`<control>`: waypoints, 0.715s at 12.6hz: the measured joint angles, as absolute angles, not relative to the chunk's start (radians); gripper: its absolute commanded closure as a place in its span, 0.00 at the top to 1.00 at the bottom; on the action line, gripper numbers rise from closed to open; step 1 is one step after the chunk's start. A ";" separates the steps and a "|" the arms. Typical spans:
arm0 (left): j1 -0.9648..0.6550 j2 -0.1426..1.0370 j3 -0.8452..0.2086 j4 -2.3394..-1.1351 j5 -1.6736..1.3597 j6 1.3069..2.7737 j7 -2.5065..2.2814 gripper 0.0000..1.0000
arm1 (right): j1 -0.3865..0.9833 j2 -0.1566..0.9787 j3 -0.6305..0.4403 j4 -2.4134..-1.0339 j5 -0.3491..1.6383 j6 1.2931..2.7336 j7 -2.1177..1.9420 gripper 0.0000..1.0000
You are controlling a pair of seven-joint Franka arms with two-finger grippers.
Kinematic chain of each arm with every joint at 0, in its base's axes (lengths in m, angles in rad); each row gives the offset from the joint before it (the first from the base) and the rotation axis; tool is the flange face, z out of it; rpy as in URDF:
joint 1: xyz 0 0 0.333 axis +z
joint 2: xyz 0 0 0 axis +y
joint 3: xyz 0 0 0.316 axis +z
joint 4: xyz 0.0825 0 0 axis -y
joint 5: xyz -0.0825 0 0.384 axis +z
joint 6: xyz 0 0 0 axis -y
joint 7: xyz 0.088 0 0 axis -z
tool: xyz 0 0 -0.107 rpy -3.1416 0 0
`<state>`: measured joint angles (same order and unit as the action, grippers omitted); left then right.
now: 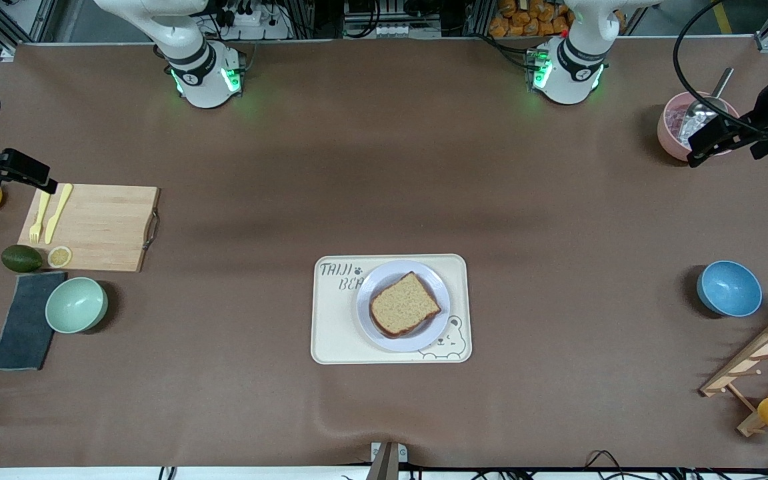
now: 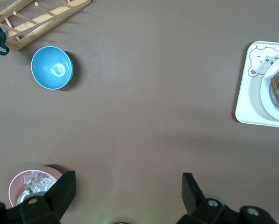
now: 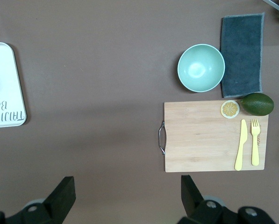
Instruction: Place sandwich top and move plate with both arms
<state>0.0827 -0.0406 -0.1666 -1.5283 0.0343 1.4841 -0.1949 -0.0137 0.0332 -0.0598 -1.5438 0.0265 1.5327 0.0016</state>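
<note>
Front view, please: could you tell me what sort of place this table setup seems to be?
Probably a robotics lab staged as a kitchen: two arms bolted along a brown-covered table, with a bread slice on a plate, a cutting board and bowls laid out as props.

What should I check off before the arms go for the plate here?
1. Bread slice seated on the plate: ok.
2. Plate inside the tray: ok.
3. Left gripper, over the table by the pink bowl, jaws open and holding nothing: ok.
4. Right gripper, up near the cutting board, jaws open and holding nothing: ok.
5. Either gripper at the plate rim: not ok.
6. What lies under the slice: cannot tell.
</note>
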 measured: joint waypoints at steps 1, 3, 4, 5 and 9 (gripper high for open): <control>0.079 -0.050 -0.167 -1.541 0.034 1.491 -0.195 1.00 | -0.014 0.033 -0.060 -1.544 0.026 1.533 0.002 1.00; 0.074 -0.063 -0.167 -1.567 0.032 1.511 -0.195 1.00 | -0.014 0.033 -0.060 -1.544 0.026 1.533 0.002 1.00; 0.070 -0.065 -0.167 -1.578 0.032 1.522 -0.195 1.00 | -0.014 0.033 -0.060 -1.544 0.026 1.533 0.002 1.00; 0.066 -0.066 -0.167 -1.586 0.031 1.533 -0.195 1.00 | -0.014 0.033 -0.060 -1.544 0.026 1.533 0.002 1.00; 0.065 -0.066 -0.166 -1.601 0.031 1.546 -0.195 1.00 | -0.014 0.033 -0.060 -1.544 0.026 1.533 0.002 1.00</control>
<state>0.0646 -0.0657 -0.1664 -1.6005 0.0313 1.5456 -0.1949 -0.0137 0.0332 -0.0597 -1.5438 0.0265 1.5327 0.0016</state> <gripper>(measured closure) 0.000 0.000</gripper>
